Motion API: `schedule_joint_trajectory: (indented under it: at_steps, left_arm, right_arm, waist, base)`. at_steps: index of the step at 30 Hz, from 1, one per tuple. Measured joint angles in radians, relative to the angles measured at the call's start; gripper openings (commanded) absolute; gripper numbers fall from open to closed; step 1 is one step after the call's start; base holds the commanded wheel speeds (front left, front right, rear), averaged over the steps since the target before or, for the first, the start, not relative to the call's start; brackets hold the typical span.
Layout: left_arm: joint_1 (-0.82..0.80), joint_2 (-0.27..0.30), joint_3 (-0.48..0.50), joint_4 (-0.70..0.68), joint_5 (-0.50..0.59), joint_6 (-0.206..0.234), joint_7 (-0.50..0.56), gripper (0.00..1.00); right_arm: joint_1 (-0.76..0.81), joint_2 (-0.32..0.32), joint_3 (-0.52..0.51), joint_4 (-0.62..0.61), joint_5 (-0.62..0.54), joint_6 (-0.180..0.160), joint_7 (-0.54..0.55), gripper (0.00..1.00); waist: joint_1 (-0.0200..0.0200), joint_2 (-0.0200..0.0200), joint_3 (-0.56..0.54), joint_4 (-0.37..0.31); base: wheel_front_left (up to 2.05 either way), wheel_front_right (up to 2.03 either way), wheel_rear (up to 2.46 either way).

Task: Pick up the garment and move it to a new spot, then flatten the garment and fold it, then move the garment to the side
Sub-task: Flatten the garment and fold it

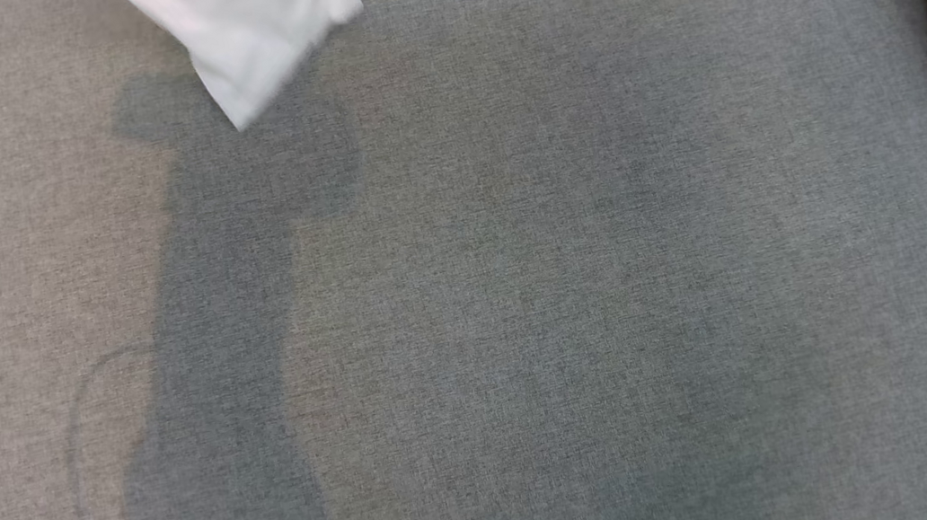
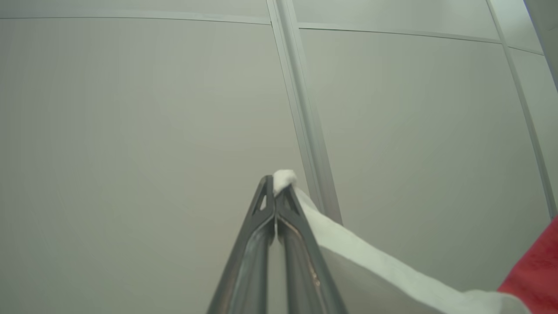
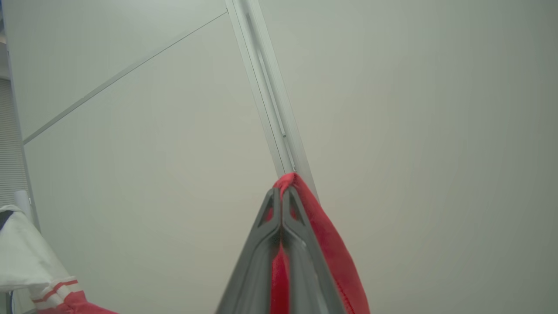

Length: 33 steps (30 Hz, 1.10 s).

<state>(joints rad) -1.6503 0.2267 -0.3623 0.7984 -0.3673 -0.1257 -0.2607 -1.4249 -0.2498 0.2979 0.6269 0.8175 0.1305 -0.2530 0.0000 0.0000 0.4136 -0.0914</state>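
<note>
you're on the pick-and-move step; garment (image 1: 249, 27) hangs above the grey surface (image 1: 528, 332), so flatten, fold and side move are still to do; left hand (image 2: 275, 182) pinched tight on its white edge; right hand (image 3: 282, 192) pinched on the red edge; both point up at the wall panels (image 2: 130, 109)

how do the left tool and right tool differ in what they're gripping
The left tool pinches white cloth; the right tool pinches red cloth. The white cloth trails away from the left tool as a band; the red cloth hangs close along the right tool. Both tools are shut and face pale wall panels.
</note>
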Motion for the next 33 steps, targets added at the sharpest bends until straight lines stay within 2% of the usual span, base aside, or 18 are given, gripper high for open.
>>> schedule_joint_trajectory:
  at_steps: [4, 11, 16, 19, 26, 28, 33]
  left_arm:
    - [-0.024, -0.019, 0.021, 0.03, 0.002, 0.003, -0.004, 0.0]
    - [0.017, -0.075, 0.009, 0.256, -0.068, -0.001, 0.007, 0.0]
    - [0.101, -0.109, -0.027, 0.324, -0.134, -0.004, 0.012, 0.0]
    - [0.172, -0.109, -0.051, 0.345, -0.177, -0.004, 0.017, 0.0]
    - [0.411, -0.099, -0.059, 0.326, -0.306, -0.004, 0.003, 0.0]
    - [0.472, -0.089, -0.048, 0.291, -0.346, -0.004, -0.001, 0.0]
    - [0.667, -0.041, 0.013, 0.138, -0.348, -0.004, -0.003, 0.0]
  right_arm:
    - [-0.025, 0.024, 0.012, 0.075, 0.001, 0.0, -0.005, 0.0]
    - [-0.012, 0.068, 0.072, 0.229, 0.006, 0.0, -0.007, 0.0]
    - [0.059, 0.069, 0.135, 0.288, 0.045, 0.0, -0.008, 0.0]
    - [0.107, 0.061, 0.155, 0.294, 0.083, 0.0, -0.008, 0.0]
    - [0.279, 0.045, 0.193, 0.253, 0.147, 0.0, -0.008, 0.0]
    - [0.342, 0.035, 0.19, 0.22, 0.164, 0.0, -0.008, 0.0]
    - [0.532, 0.023, 0.165, 0.126, 0.186, 0.0, -0.008, 0.0]
  waist:
    - [0.0, 0.0, 0.003, 0.0]
    - [0.0, 0.0, 0.006, 0.016]
    - [0.0, 0.0, 0.043, 0.025]
    - [0.0, 0.0, 0.063, 0.032]
    - [0.0, 0.0, 0.069, 0.041]
    - [0.0, 0.0, 0.06, 0.044]
    - [0.0, 0.0, 0.026, 0.051]
  base:
    - [0.0, 0.0, 0.0]
    - [0.0, 0.0, 0.0]
    - [0.0, 0.0, 0.0]
    - [0.0, 0.0, 0.0]
    - [0.0, 0.0, 0.0]
    - [0.0, 0.0, 0.0]
    - [0.0, 0.0, 0.0]
